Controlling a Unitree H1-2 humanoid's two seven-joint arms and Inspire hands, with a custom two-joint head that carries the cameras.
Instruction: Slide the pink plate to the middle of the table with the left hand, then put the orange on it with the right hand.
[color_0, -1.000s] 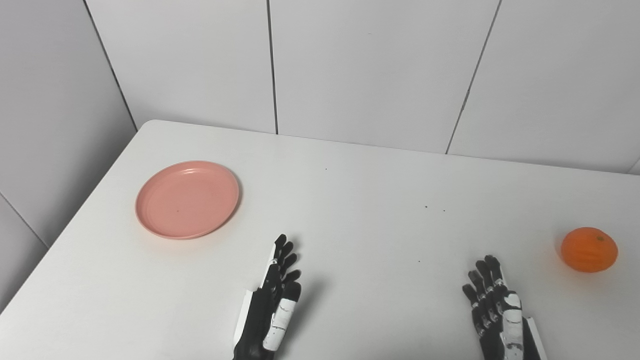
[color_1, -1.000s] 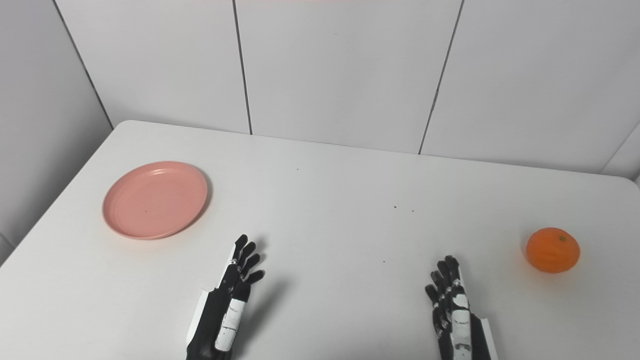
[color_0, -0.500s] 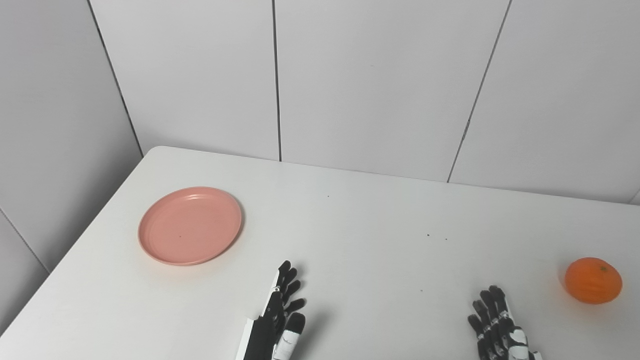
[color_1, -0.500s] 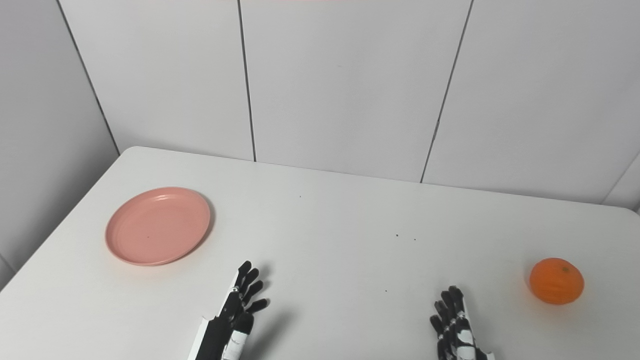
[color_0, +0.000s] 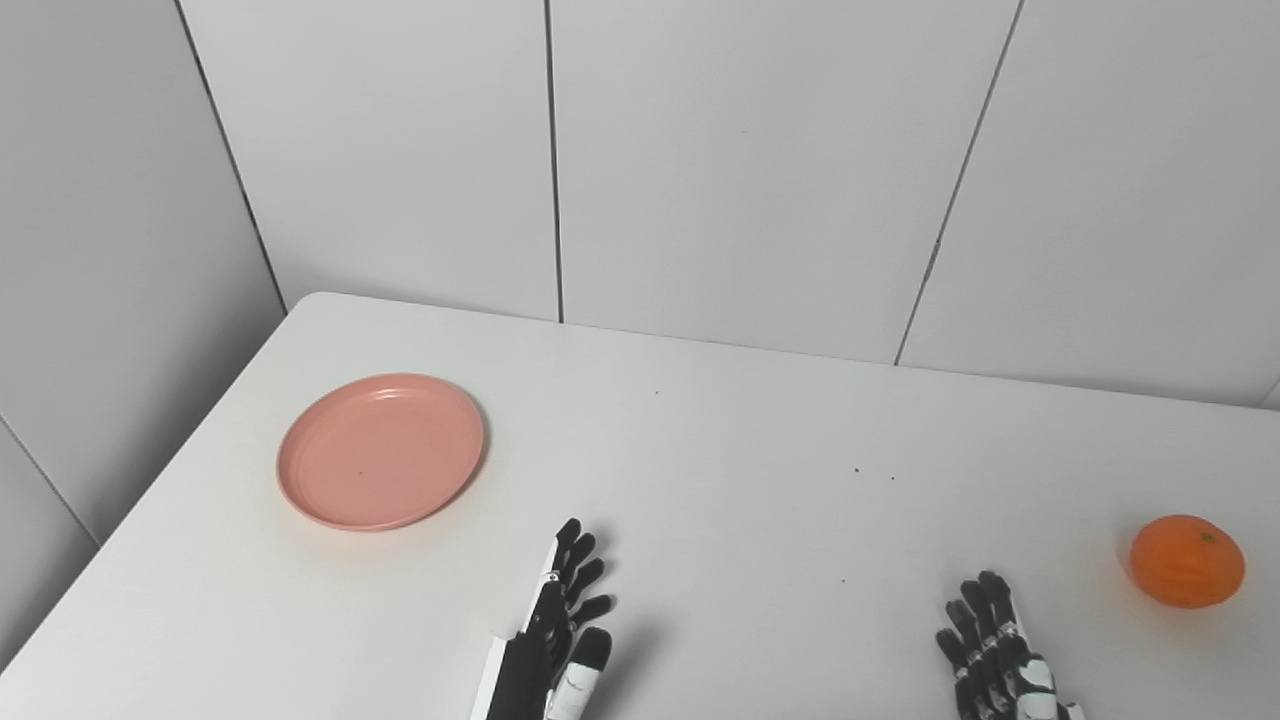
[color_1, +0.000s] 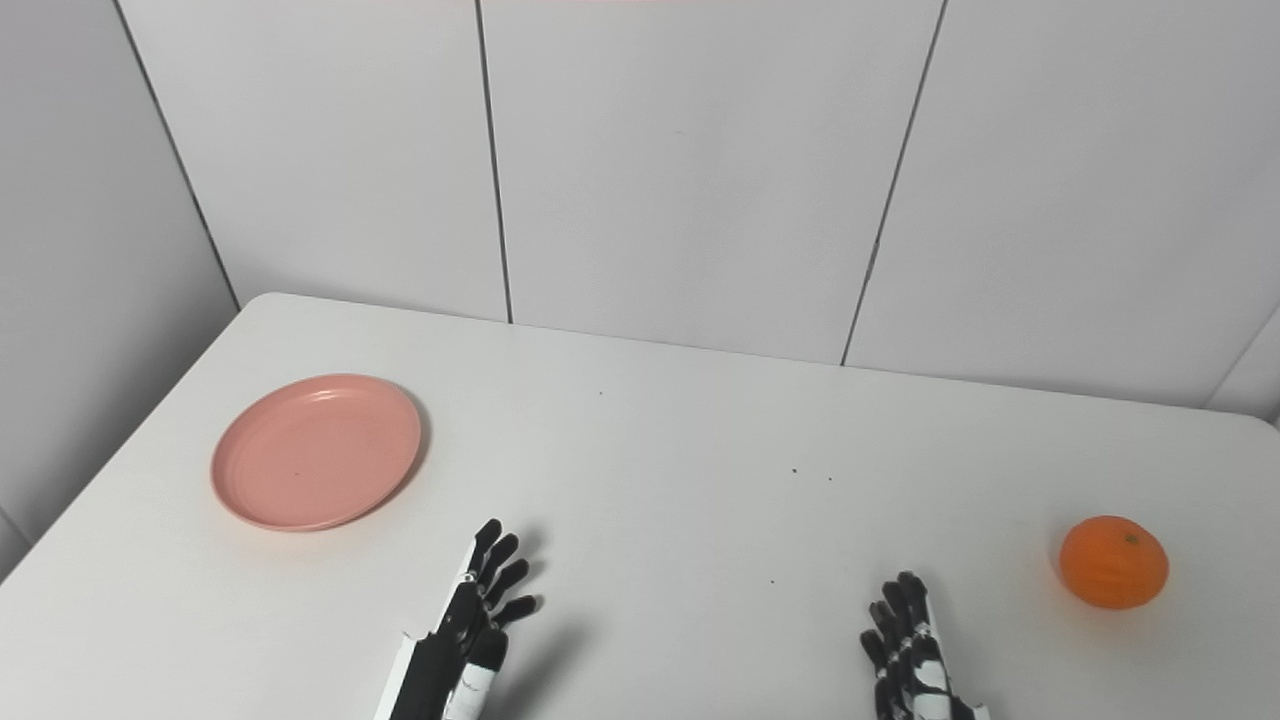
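The far right corner of the white desk (color_1: 700, 520) is seen rounding off in the right eye view only; in the left eye view that corner is cut by the frame, while more of the left wall is taken in. Otherwise the same scene is given by both.

The left robot hand (color_0: 560, 630) is held edge-on near the bottom of the picture, fingers extended forward and slightly fanned, thumb alongside; nothing is held. The right robot hand (color_0: 995, 650) is cropped at the bottom edge, its fingers pointed forward and spread a little, and nothing is grasped by it either. Whether either hand touches the desk cannot be told.

The pink plate (color_0: 381, 451) is found ahead and to the left of the left robot hand, well apart from it and near the desk's left edge. The orange (color_0: 1187, 561) is set ahead and to the right of the right robot hand, apart from it, near the right side. Bare desk surface is left between the two hands and ahead of them up to the wall.
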